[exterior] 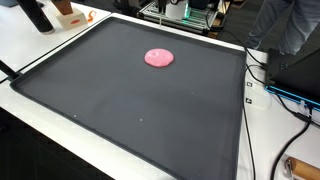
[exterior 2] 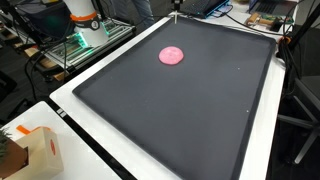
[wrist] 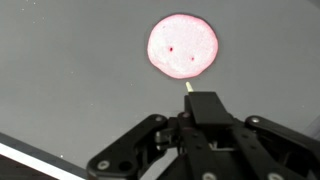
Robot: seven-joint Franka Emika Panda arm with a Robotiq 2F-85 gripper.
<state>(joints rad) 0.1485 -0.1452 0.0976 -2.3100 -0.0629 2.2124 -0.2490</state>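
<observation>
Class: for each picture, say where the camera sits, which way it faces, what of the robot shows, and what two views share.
In an exterior view: raised beside the black mat, looking down across it at the pink disc near the far edge; the gripper's fingers show at the top edge.
In an exterior view: raised off a mat corner, looking diagonally along it; the arm's lower part shows at the upper left.
Wrist view: above the mat, facing down at the disc; the gripper fills the bottom.
Shared: both exterior views show disc and mat.
</observation>
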